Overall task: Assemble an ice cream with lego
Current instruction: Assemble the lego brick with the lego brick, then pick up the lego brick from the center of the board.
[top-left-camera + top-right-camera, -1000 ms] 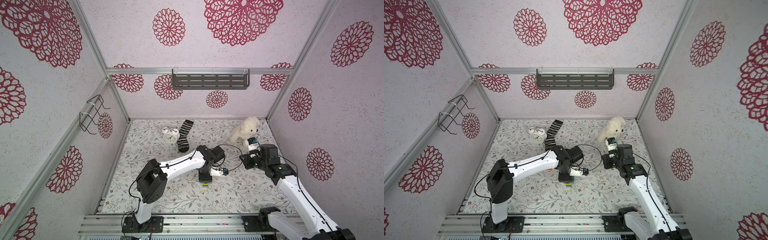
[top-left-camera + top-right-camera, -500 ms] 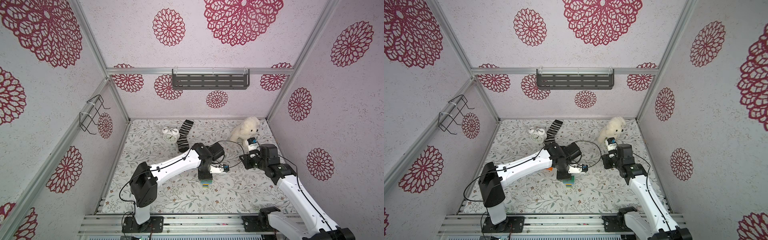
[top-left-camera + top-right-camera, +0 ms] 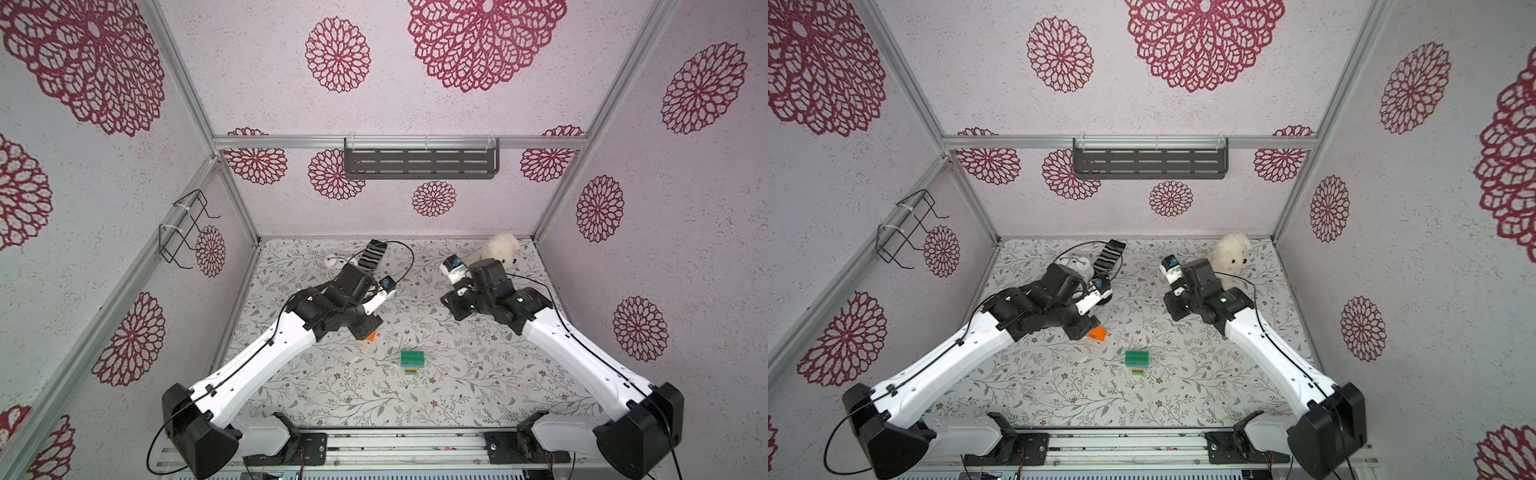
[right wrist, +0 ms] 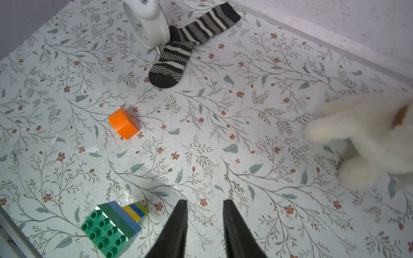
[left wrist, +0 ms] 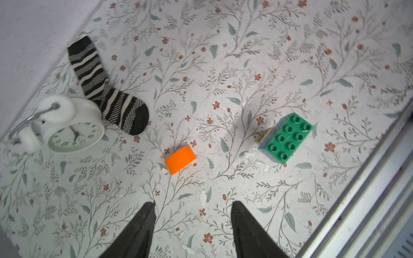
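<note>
Here, rosette walls (image 3: 415, 104) enclose a floral, seemingly chipped tabletop (image 3: 478, 374) bearing lego (image 3: 412, 360).

Plain orange on the half-round brick (image 5: 180, 159). Green, light-blue, yellow, blue and lime layers in the brick stack (image 4: 111, 225). Black-and-cream stripes on the sock (image 5: 105, 89). White clock (image 5: 67, 127), cream plush toy (image 4: 368, 134). Pale mat (image 5: 245, 33) with grey-green sprigs and small red flowers; dark red rosettes on lilac walls (image 3: 685, 216).

Only the white alarm clock (image 5: 76, 134) carries markings — black hour numerals round its dial, barely legible.
</note>
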